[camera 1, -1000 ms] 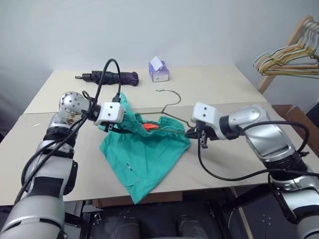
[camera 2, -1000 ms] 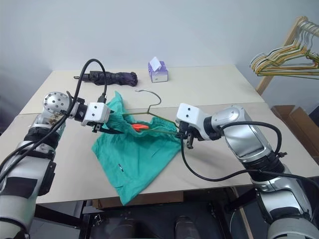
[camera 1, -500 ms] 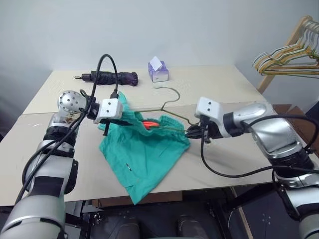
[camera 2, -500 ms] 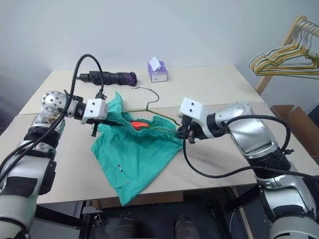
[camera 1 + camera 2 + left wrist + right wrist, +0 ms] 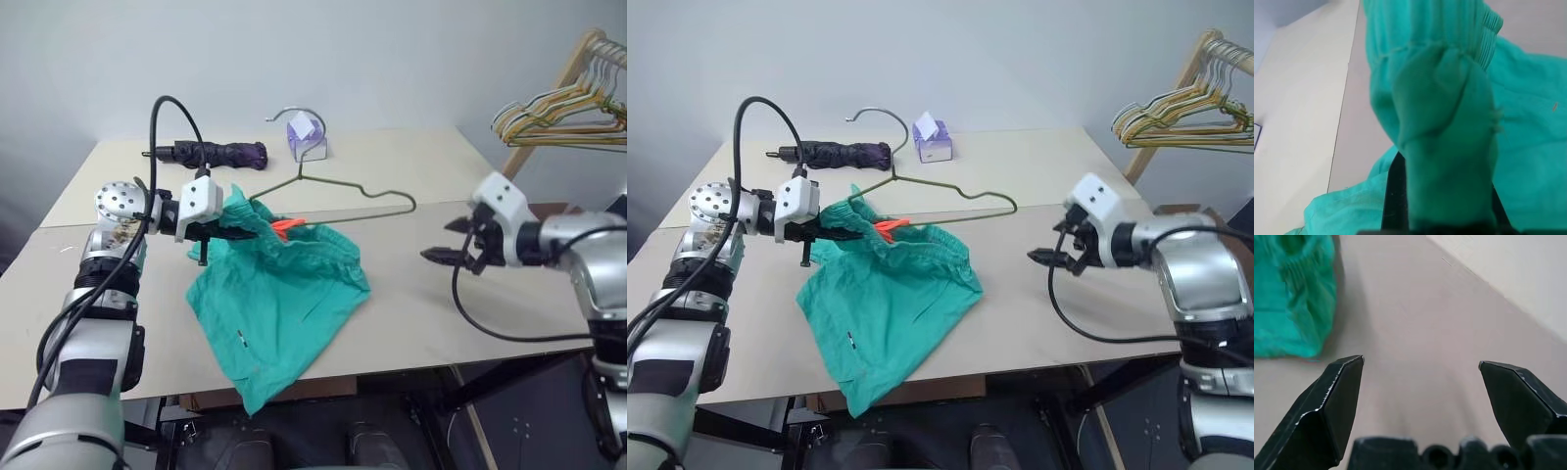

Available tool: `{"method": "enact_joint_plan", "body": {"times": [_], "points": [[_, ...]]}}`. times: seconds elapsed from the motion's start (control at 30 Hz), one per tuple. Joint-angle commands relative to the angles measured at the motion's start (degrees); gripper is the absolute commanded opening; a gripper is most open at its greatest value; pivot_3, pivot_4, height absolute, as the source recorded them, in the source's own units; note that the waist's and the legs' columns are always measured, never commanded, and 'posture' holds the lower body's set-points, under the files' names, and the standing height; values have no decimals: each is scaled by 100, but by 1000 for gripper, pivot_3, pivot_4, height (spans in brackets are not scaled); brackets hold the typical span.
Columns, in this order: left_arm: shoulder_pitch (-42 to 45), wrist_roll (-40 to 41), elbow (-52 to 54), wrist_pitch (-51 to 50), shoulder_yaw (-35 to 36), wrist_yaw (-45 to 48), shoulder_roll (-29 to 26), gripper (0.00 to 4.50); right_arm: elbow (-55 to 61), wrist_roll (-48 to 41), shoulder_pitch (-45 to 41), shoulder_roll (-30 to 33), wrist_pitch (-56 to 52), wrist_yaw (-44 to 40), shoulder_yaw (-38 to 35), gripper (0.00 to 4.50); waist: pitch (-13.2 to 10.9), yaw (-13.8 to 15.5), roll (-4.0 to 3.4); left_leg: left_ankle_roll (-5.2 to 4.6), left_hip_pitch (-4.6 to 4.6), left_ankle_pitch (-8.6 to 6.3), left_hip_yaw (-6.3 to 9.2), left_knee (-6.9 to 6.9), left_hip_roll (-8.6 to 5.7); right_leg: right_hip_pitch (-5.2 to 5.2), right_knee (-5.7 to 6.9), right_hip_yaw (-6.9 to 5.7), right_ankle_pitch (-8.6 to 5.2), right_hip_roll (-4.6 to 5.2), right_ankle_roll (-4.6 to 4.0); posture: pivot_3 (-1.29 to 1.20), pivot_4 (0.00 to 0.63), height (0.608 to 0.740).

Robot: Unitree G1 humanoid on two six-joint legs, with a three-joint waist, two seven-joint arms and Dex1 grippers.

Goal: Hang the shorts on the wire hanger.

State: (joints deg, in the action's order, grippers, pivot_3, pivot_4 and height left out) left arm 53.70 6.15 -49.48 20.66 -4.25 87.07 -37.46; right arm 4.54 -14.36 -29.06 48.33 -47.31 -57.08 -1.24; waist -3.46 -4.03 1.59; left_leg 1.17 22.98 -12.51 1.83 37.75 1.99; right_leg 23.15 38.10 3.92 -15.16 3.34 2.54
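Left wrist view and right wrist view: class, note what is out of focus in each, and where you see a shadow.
Left wrist view: the shorts bunched close to the lens are soft and blurred. Right wrist view: the open right claw is fairly crisp, the table and shorts beyond are blurred, with a dark shadow beside the fabric.

So the left gripper (image 5: 844, 235) is clamped onto the waistband of the shorts (image 5: 887, 299), holding that corner up off the table (image 5: 1038, 176) while the rest sags down over the front edge around 7 o'clock. The hanger (image 5: 931, 188) rides up out of the waistband, hook at about 11 o'clock. Right gripper (image 5: 1050, 258) is off at 3 o'clock, fingers spread wide, nothing in them, well apart from the shorts. Umbrella (image 5: 835, 153) and tissue box (image 5: 934, 142) sit at the back, more hangers (image 5: 1176, 117) at 2 o'clock.
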Motion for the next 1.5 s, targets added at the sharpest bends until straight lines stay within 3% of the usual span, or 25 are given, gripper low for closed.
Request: {"method": "enact_joint_plan", "body": {"times": [0.03,0.23,0.47,0.6,0.93,1.5], "points": [[11,156,314,-118,161,-94,-77,0,529,-380,265,-560,170,320,-186,4437,0,-46,0,0,-2,0,0,0,0,0,1,2,0,-1,0,-52,8,740],[-49,182,490,-238,141,-152,-68,0,746,-641,275,-1955,178,1030,82,4437,1,-146,0,-1,-4,0,10,-1,0,-2,7,2,0,-5,0,-46,7,740],[-85,190,558,-265,140,-159,-93,0,344,-430,-1,-2606,244,1489,608,4437,1,-139,-1,-1,-3,0,13,0,-1,-3,5,-3,0,-3,0,-30,9,740],[-103,187,584,-272,141,-181,-97,0,-45,-281,-131,-2794,302,1665,834,3491,1,-150,-1,-1,-2,0,15,0,-1,-1,7,-3,0,-4,0,-30,9,740],[-342,148,717,-282,112,-151,-211,0,-196,-559,-155,-2806,278,1670,422,27,1,-147,-1,-1,-3,0,17,0,-1,-2,8,-3,0,-3,0,-28,15,740],[-551,-402,24,369,-126,-181,-828,0,-491,-1023,-128,-1858,100,1652,-254,27,0,-143,-1,-1,-2,0,17,-1,-1,-3,5,-4,0,-4,0,-31,22,740]]}}
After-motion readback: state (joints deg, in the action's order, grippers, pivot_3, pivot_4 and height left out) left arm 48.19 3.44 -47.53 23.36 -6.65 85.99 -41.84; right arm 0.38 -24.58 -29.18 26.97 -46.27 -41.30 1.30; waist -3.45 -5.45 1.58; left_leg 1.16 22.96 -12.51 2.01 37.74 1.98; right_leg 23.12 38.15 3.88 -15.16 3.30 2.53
